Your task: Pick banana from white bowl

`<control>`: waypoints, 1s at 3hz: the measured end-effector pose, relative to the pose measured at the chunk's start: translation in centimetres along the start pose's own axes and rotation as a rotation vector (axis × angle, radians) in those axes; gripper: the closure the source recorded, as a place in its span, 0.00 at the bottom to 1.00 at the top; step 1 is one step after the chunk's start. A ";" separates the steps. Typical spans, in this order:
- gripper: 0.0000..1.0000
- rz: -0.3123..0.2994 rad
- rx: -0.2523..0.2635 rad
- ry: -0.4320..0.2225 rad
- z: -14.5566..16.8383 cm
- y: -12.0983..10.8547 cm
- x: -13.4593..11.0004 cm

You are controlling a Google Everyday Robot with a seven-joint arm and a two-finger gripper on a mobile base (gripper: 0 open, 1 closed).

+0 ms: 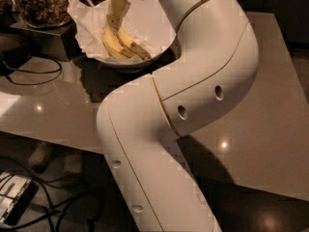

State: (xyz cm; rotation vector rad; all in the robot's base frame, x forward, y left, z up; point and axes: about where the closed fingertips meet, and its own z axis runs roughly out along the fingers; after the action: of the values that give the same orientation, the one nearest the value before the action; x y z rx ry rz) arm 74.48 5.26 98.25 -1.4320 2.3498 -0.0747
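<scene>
Glossy tan table [270,105] carries the white bowl [161,30] at 11 o'clock of the view, lined with crumpled paper [82,18]. Inside it the banana [133,47] lies touching a plumper banana [108,42] at its 9 o'clock. The gripper [116,21] hangs over their upper ends. It stands mostly open; I cannot tell whether it holds anything. The likely slip is that, with the pair so close, a grasp takes the wrong fruit, takes both, or snags the paper.

We read an office snack corner: glossy beige countertop [270,105], clear jar of brown snacks [41,4], loose black cables [59,71]; the cream gripper [116,18] hangs over the white bowl [164,37].
</scene>
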 end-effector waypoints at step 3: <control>0.22 0.034 -0.040 0.024 0.7 1.7 -0.6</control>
State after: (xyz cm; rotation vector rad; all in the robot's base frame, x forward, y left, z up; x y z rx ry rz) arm 73.54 6.69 97.37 -1.4166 2.4075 -0.0356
